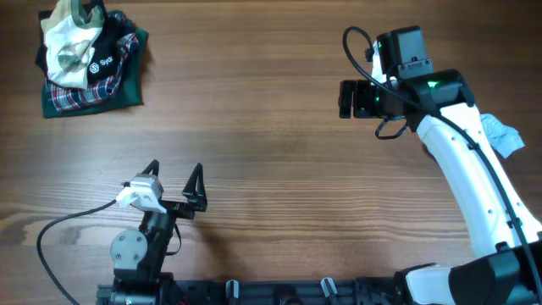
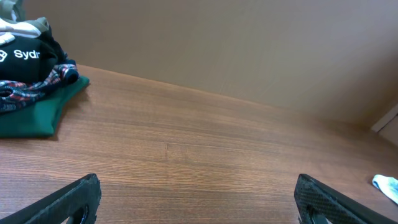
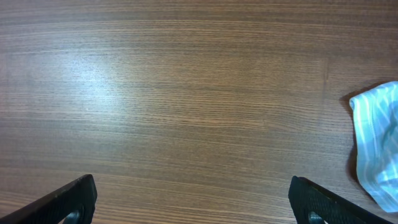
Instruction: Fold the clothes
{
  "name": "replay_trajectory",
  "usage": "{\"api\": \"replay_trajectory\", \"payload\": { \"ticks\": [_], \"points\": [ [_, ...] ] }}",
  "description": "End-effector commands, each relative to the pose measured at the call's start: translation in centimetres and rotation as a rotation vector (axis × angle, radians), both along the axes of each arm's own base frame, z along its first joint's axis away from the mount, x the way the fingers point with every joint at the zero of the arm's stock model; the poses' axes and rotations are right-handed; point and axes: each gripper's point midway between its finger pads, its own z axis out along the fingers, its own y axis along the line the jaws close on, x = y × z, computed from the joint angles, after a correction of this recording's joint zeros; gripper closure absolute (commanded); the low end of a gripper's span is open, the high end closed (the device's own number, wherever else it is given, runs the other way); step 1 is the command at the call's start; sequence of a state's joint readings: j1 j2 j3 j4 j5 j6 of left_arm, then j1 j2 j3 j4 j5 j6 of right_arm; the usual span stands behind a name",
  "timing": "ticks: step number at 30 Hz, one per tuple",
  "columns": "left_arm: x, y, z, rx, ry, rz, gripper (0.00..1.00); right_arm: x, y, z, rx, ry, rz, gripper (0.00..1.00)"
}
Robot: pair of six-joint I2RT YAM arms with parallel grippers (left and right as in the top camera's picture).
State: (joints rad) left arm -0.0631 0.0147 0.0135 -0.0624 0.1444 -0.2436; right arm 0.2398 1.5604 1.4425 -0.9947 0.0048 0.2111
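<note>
My left gripper (image 1: pixel 175 168) sits low near the near edge of the wooden worktop (image 1: pixel 271 195), left of its middle. Its jaws are released and spread wide with nothing between them; in my left wrist view the two dark fingers (image 2: pixel 71 199) frame only bare wood. My right gripper (image 1: pixel 345 99) hangs over the far right part of the worktop, pointing down at the surface. Its jaws are also released and grasp nothing, and the right wrist view shows plain wood grain between the fingertips (image 3: pixel 74 196). The pile of clothes (image 1: pixel 89 59) lies in the far left corner, well apart from both of my grippers. A folded green garment (image 1: pixel 127 89) is at the bottom, with a red, white and dark plaid piece (image 1: pixel 72 95) bunched over it. Above that is a black garment with white lettering (image 1: pixel 106 63), and a crumpled cream garment (image 1: pixel 66 47) lies on top. From my left wrist the same heap shows at the upper left, the black lettered piece resting on the plaid and the green. A light blue striped cloth (image 1: pixel 501 135) lies crumpled by the right edge, just beside my right arm (image 1: pixel 474 186), which partly hides it from above. In the right wrist view it lies at the right border.
</note>
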Motion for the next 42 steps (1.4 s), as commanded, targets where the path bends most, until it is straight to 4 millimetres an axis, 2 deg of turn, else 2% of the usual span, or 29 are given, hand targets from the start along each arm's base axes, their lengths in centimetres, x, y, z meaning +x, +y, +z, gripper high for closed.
{"api": "replay_trajectory", "payload": {
  "ticks": [1, 3, 6, 8, 10, 12, 14, 18, 22, 28, 34, 40, 42],
  "points": [
    [0.0, -0.1, -0.1, 0.022, -0.011, -0.009, 0.0, -0.4, -0.1, 2.8, -0.001, -0.081, 0.008, 0.0],
    [0.0, -0.1, -0.1, 0.022, -0.011, -0.01, 0.0, -1.9, -0.4, 7.2, 0.031, -0.204, 0.008, 0.0],
    [0.0, -0.1, -0.1, 0.022, -0.011, -0.009, 0.0, -4.6, -1.2, 12.4, 0.065, -0.36, 0.005, 0.0],
    [0.0, -0.1, -0.1, 0.022, -0.011, -0.009, 0.0, -6.6, -2.9, 15.4, 0.039, -0.472, -0.041, 0.0],
    [0.0, -0.1, -0.1, 0.022, -0.011, -0.009, 0.0, -8.6, -3.8, 17.2, 0.027, -0.547, -0.044, 0.0],
    [0.0, -0.1, -0.1, 0.022, -0.011, -0.009, 0.0, -10.4, -4.9, 17.4, -0.037, -0.604, -0.004, 0.0],
    [0.0, -0.1, -0.1, 0.022, -0.011, -0.01, 0.0, -10.8, -6.0, 17.2, -0.058, -0.689, -0.012, 0.0],
    [0.0, -0.1, -0.1, 0.022, -0.011, -0.009, 0.0, -10.4, -5.6, 15.6, -0.011, -0.901, 0.055, 0.0],
    [0.0, -0.1, -0.1, 0.022, -0.011, -0.009, 0.0, -11.1, -4.8, 12.4, 0.048, -1.088, 0.11, 0.0],
    [0.0, -0.1, -0.1, 0.022, -0.01, -0.009, 0.0, -11.7, -5.5, 6.0, 0.037, -1.098, 0.094, 0.0],
    [0.0, -0.1, -0.1, 0.022, -0.009, -0.01, 0.0, -12.2, -5.5, 1.5, 0.053, -1.13, 0.079, 0.0],
    [0.0, -0.1, -0.1, 0.022, -0.009, -0.009, 0.0, -12.0, -5.6, -1.8, 0.055, -1.089, 0.075, 0.0],
    [0.0, -0.1, -0.1, 0.022, -0.008, -0.01, 0.0, -12.0, -5.7, -1.7, 0.048, -1.102, 0.069, 0.0]
  ]
}}
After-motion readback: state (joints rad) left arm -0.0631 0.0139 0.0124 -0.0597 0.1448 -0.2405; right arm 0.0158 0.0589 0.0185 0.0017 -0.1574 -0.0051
